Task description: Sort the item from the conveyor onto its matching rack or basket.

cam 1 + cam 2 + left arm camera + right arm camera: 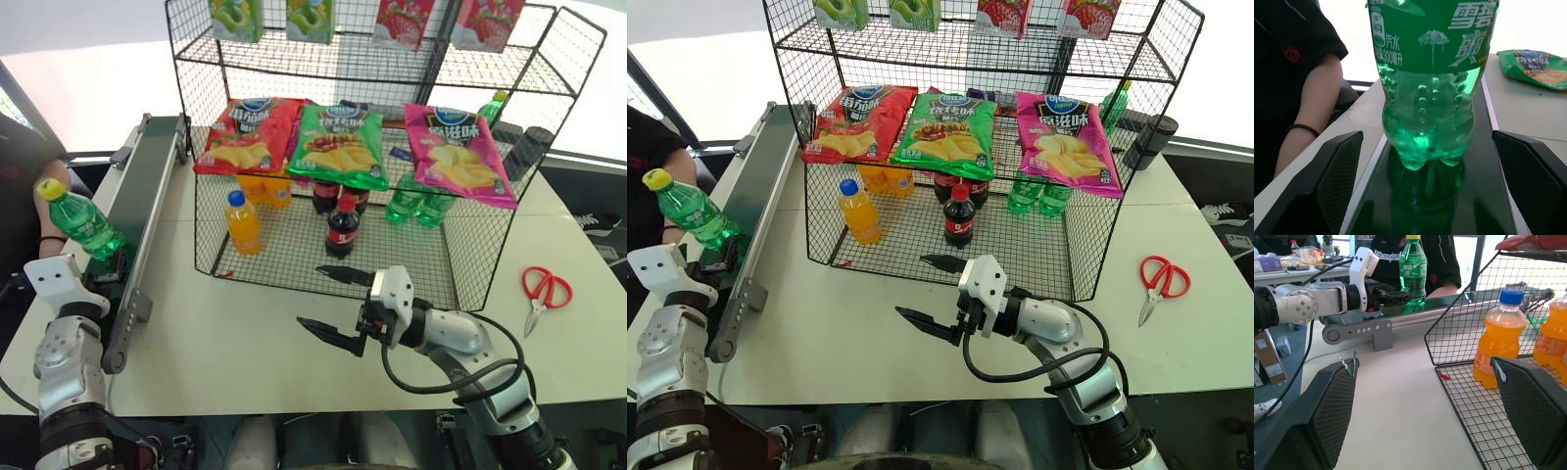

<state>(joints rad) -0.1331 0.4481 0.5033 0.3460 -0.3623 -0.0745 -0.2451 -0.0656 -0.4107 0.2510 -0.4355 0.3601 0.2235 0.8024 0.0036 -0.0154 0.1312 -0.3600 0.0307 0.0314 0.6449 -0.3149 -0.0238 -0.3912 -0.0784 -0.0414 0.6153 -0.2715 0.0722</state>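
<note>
A person's arm (1312, 117) in a black sleeve rests beside the conveyor (147, 186), which runs along the left edge of the white table (245, 333). On its near end stands the green soda bottle (83, 223), yellow cap up, between the wide-spread fingers of the left pincer (1427, 161); the fingers flank its base without touching it, so it looks lined up for a grasp not yet made. The bottle's green label carries white Chinese characters and a small volume mark, too fine to read with certainty.

Further right stands the black wire rack (392, 157). Red, green and pink chip bags lie on its middle tier, and green and pink cartons stand on the top. Its bottom basket groups drinks by kind: orange bottles (243, 221) with blue caps, cola (341, 227), then green bottles (419, 204) at the right, likely where this one belongs.

The right pincer (333, 305) hovers before the basket, fully open and empty, probably waiting. Red-handled scissors (542, 294) lie far right.
</note>
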